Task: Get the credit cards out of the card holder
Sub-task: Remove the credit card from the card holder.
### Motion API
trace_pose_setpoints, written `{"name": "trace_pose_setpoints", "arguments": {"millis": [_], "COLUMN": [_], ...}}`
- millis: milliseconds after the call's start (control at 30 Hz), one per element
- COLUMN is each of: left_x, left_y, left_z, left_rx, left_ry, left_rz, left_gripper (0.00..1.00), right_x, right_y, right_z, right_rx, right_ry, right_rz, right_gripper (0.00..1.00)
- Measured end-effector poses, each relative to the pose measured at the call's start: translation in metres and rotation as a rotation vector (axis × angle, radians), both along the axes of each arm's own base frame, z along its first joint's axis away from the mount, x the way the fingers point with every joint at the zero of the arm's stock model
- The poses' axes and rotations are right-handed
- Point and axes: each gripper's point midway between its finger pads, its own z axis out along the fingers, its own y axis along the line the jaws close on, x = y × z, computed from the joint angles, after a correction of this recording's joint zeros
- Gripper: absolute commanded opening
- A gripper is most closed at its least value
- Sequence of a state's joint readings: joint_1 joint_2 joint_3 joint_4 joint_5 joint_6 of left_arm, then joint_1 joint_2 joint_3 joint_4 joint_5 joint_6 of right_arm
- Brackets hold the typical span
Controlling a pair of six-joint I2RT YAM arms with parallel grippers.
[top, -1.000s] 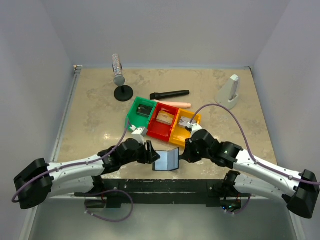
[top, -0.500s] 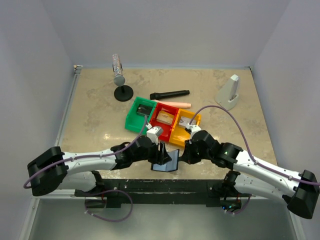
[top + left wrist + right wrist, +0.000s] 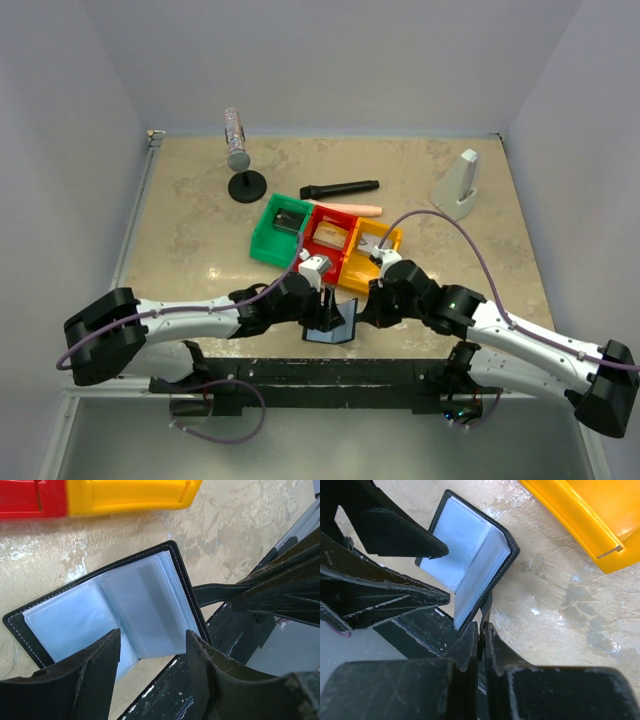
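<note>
The left claw [image 3: 154, 636] hangs with its jaws spread wide over the small flat black folding card holder [image 3: 135, 595]. The holder lies open at the near edge of the beige marbled tabletop [image 3: 180, 230], bluish-grey sleeves showing and its right cover tilted up. Just to its right, the right claw [image 3: 481, 626] is pinched tight on the holder's small black tab [image 3: 215, 591], steadying it. The step in hand looks like folding the holder closed. Next the left claw would need to bring the covers together, though I cannot tell whether any sleeve holds a card. At far left stands a grey cylinder on a round black stand [image 3: 240, 165]. The green plastic bin [image 3: 278, 228], red plastic bin [image 3: 322, 242] and yellow plastic bin [image 3: 365, 250] sit just beyond the holder, close enough to crowd the left claw. A black marker-like stick [image 3: 340, 188] and a white wedge-shaped object [image 3: 462, 182] lie well apart, farther off.
</note>
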State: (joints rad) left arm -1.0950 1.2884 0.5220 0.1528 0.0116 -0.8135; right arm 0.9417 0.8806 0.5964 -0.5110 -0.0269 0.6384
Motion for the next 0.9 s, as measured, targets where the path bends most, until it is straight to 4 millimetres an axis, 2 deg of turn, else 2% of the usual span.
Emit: {"name": "trace_pose_setpoints", "arguments": {"millis": [300, 667, 900], "left_x": [0.001, 0.001, 0.006], "left_y": [-0.011, -0.012, -0.015], "left_z": [0.005, -0.006, -0.005], "left_rx": [0.001, 0.038, 0.048], "left_ry": [-0.016, -0.001, -0.007], "left_rz": [-0.022, -0.027, -0.016], "left_gripper": [0.6, 0.59, 0.57], "right_x": [0.0, 0.001, 0.0], "right_y": [0.006, 0.006, 0.006], "right_z": [0.011, 0.012, 0.012], "right_rx": [0.033, 0.034, 0.033], "right_ry": [-0.009, -0.011, -0.011], "right_rz": [0.014, 0.015, 0.016], "right_gripper": [0.0, 0.0, 0.0]}}
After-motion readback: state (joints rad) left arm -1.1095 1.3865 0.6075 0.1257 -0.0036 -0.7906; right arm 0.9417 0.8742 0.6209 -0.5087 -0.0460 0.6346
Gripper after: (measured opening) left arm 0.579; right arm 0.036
